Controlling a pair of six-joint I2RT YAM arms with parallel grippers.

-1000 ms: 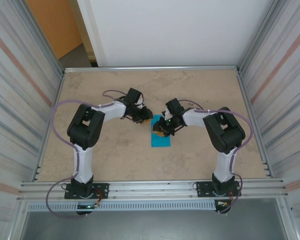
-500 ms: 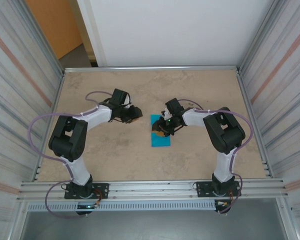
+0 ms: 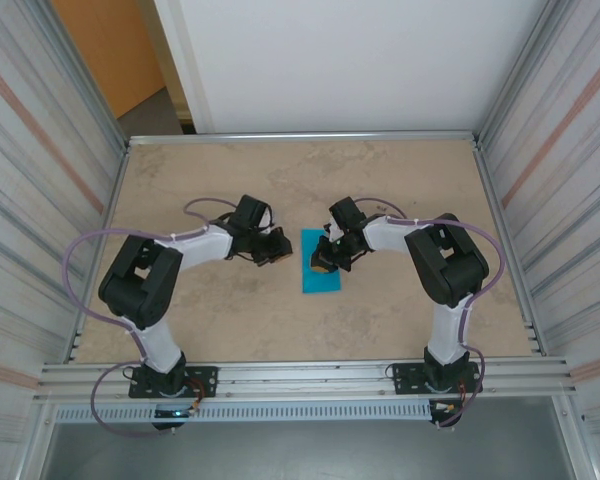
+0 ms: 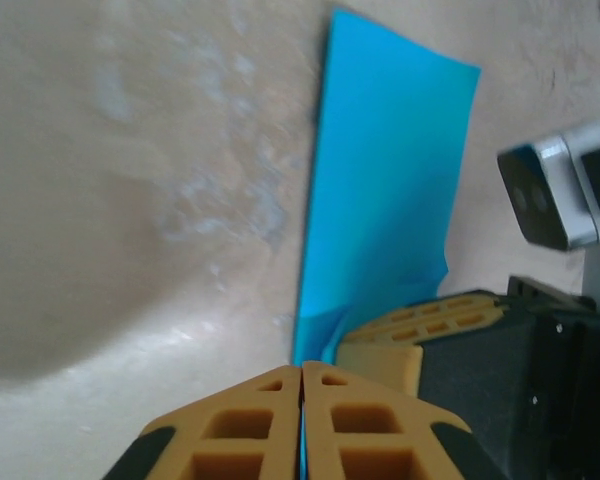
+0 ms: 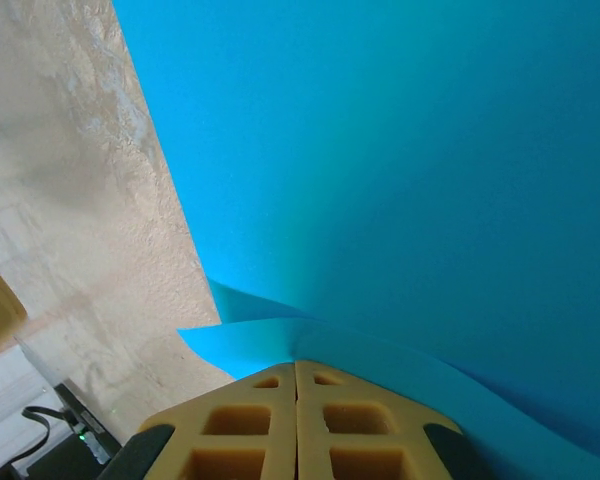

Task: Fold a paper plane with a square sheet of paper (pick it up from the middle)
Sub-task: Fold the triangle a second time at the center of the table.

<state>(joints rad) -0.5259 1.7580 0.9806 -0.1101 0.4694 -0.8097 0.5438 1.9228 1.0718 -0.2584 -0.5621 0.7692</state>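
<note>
Beige marbled tabletop [image 3: 180,180], ribbed metal walls [image 3: 40,150]; thin teal square sheet of paper [image 3: 320,280] pinched tight by right gripper [image 5: 297,365].

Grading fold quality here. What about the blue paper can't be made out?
Top external: creases on the square sheet of paper too small; right gripper covers part.
Left wrist: left gripper hides its near corner; grip unclear.
Right wrist: frame edges cut off most of its outline.

Sheet: the teal-blue square sheet of paper [image 5: 410,170] spreads across the top and right.
Table: a beige, mottled table [image 5: 65,210] runs down the left.
Gripper: the right gripper [image 5: 297,366] sits at the bottom edge, its orange fingers pressed together with a lifted fold of the sheet at their tips.
</note>
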